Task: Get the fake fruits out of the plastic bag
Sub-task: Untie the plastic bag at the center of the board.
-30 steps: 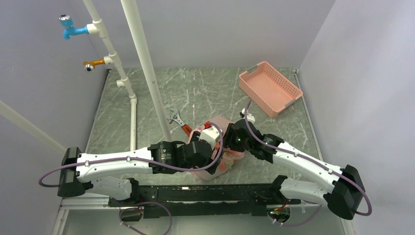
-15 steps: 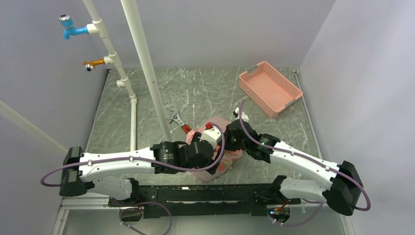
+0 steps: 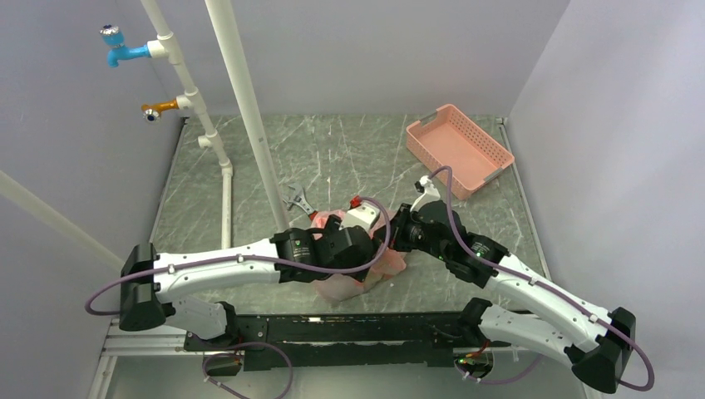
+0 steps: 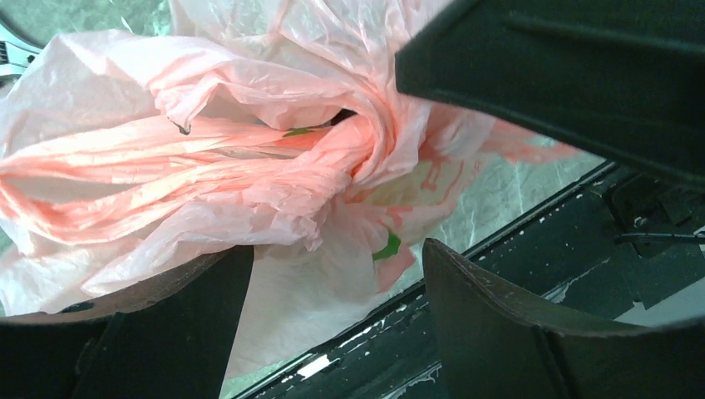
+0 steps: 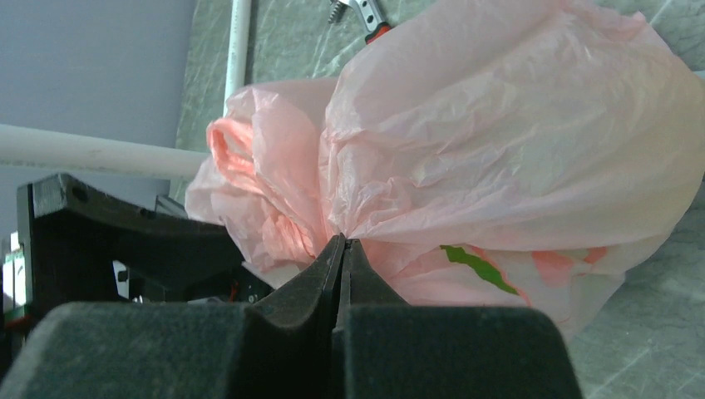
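Observation:
The pink plastic bag (image 3: 347, 285) lies crumpled at the table's near middle, under both wrists. My right gripper (image 5: 343, 243) is shut on a gathered fold of the plastic bag (image 5: 515, 150), which bulges above and to the right of the tips. My left gripper (image 4: 332, 287) is open, and loose film of the plastic bag (image 4: 166, 166) hangs into the gap between its fingers (image 4: 499, 332). In the top view the left gripper (image 3: 366, 249) and right gripper (image 3: 392, 237) meet over the bag. The fake fruits are hidden inside it.
A red-handled wrench (image 3: 303, 205) lies just behind the bag, next to the slanted white pipe (image 3: 249, 125). A pink slotted basket (image 3: 459, 150) stands at the back right. The black rail (image 3: 349, 328) runs along the table's near edge, close under the bag.
The right gripper has closed on the bag and its wrist has moved up. The left gripper has stayed almost in place over the bag.

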